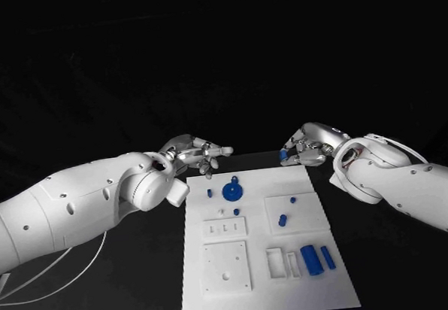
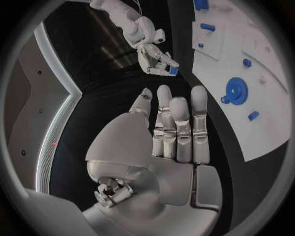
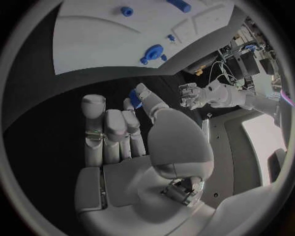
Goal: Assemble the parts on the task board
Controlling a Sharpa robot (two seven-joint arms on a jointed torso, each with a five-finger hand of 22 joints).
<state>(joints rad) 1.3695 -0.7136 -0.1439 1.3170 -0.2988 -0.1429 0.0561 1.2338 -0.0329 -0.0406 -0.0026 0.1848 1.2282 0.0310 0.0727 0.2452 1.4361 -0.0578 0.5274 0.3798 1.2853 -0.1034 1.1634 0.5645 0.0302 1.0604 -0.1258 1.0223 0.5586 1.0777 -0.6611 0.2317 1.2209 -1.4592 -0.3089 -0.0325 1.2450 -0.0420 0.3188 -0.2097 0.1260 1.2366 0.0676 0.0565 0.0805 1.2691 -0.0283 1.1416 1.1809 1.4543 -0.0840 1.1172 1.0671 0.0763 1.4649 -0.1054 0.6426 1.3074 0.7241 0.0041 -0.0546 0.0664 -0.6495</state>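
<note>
Task board lying centre-bottom of head view on black table. Near end: two blue cylinders lying side by side, lower right of board. Further up: blue gear sitting upper-middle of board. Beyond, left hand hovering off board's upper-left corner, fingers bent and close together, holding nothing. Right hand off upper-right corner, pinching small blue part at fingertips.
</note>
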